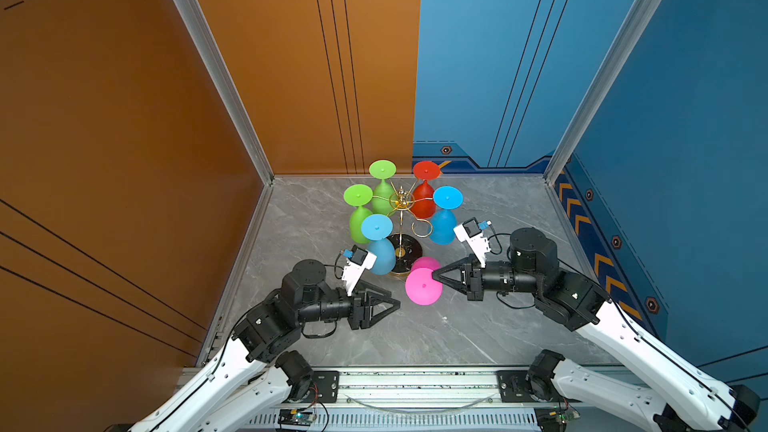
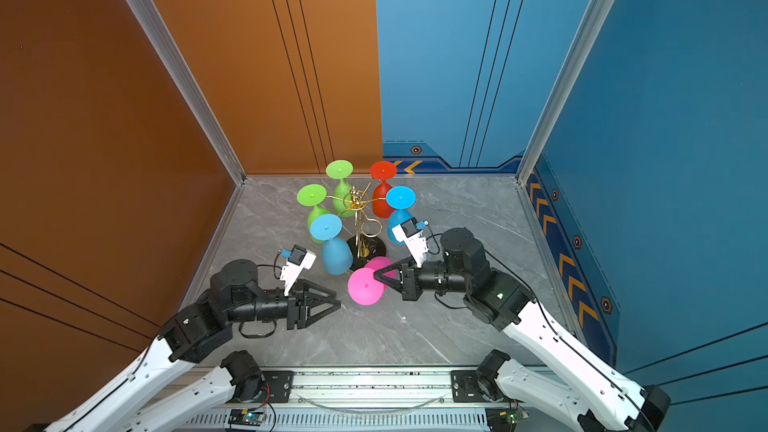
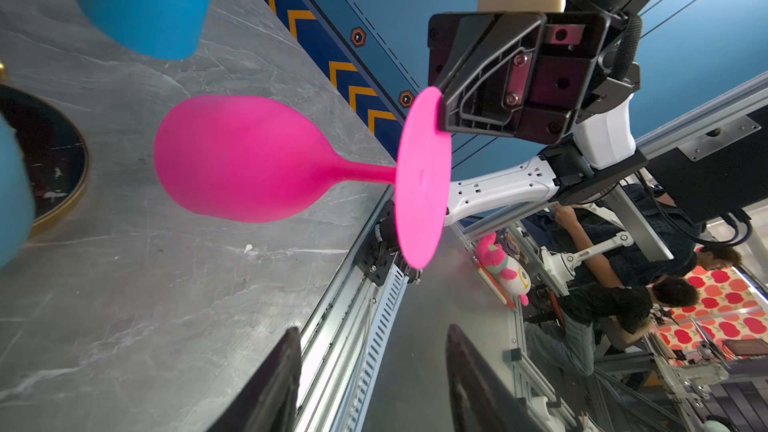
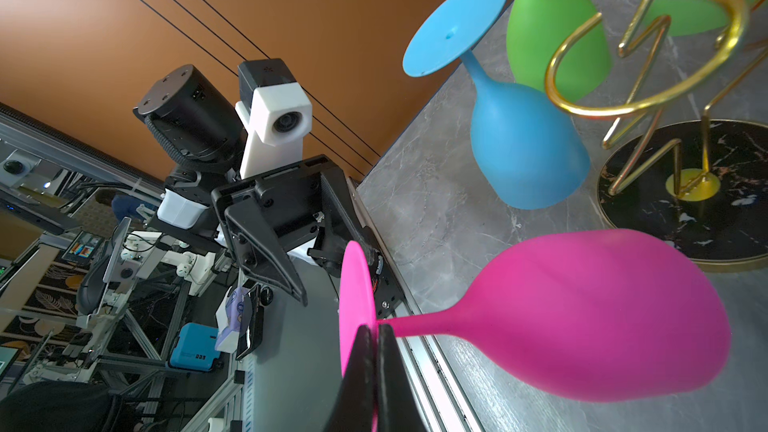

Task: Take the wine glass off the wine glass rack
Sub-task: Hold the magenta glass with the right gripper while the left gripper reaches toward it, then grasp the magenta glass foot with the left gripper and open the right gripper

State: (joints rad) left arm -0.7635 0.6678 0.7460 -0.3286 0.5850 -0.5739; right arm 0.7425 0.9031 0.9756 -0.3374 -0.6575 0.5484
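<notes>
Beside the wine glass rack (image 1: 411, 248) base, right fingers (image 4: 360, 376) clamp the pink wine glass (image 1: 423, 286) by its foot, glass clear of the rack; left fingers (image 3: 274, 384) apart, empty.

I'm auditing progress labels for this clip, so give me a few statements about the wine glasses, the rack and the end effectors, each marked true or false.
1. The pink matte wine glass hangs on the gold wire wine glass rack. False: the right end effector holds it by its round foot, off the rack.
2. Five glasses hang upside down on the rack. True.
3. The left end effector grips a blue glass. False: it is open and empty.
4. One gold loop arm is empty. True.
5. Two hanging glasses are red. False: one red glass, two green glasses, two blue glasses.
</notes>
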